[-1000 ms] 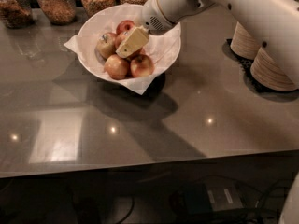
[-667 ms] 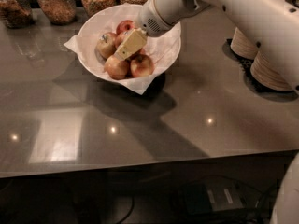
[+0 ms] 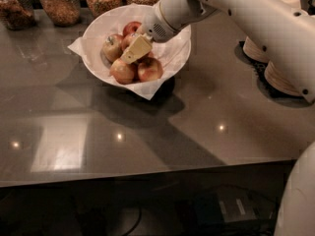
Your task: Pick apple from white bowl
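Apple [image 3: 132, 28], the deep red glossy one, sits at the back of the white bowl [image 3: 179, 50], tucked against the far wall and partly ringed by its neighbours. From where I stand it looks firm and fairly weighty for its size, with a waxy skin that I would expect to slide under a light pinch. It should not crush, but it may bruise. The best hold looks to be across its widest part, from above, squeezing on two opposite flanks and clear of the stem dimple. The hand [image 3: 135, 49] hangs low inside the bowl, right over the middle of the pile and just in front of the red apple. Whether it is apart, together or clamped on anything I cannot tell from this side. The bowl is lined with white paper [image 3: 147, 90] whose corners poke over the rim, and it holds several paler apples [image 3: 123, 70] packed so closely they touch. They could roll when one is lifted. Glass jars [image 3: 61, 4] of brownish dry goods line the back of the counter [image 3: 74, 132], and stacked beige bowls [image 3: 278, 77] stand off to the side, well apart.
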Controlling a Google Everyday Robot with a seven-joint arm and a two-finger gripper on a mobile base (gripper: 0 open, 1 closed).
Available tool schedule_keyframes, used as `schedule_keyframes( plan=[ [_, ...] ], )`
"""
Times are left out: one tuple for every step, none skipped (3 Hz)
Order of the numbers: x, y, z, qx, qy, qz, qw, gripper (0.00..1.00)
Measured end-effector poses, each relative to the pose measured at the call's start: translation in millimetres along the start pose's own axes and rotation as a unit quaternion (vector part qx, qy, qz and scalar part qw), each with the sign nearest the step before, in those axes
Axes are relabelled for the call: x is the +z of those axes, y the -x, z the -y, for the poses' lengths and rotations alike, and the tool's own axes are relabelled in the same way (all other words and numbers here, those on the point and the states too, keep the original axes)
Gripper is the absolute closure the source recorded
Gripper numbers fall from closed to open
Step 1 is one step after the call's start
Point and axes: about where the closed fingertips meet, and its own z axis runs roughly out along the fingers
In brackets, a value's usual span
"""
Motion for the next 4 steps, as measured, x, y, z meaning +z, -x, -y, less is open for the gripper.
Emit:
schedule_keyframes(
  plan=[
    [2.2,-1.8,0.8,0.002,0.001,-0.002,1.0,0.51],
    [3.0,-2.9,1.1,0.002,0.001,-0.002,1.0,0.67],
    [-2.9,-1.3,0.9,-0.006,0.0,-0.001,1.0,0.91],
    [-18.2,4.1,-0.4,-0.027,-0.003,-0.001,0.9996,1.0]
  ],
)
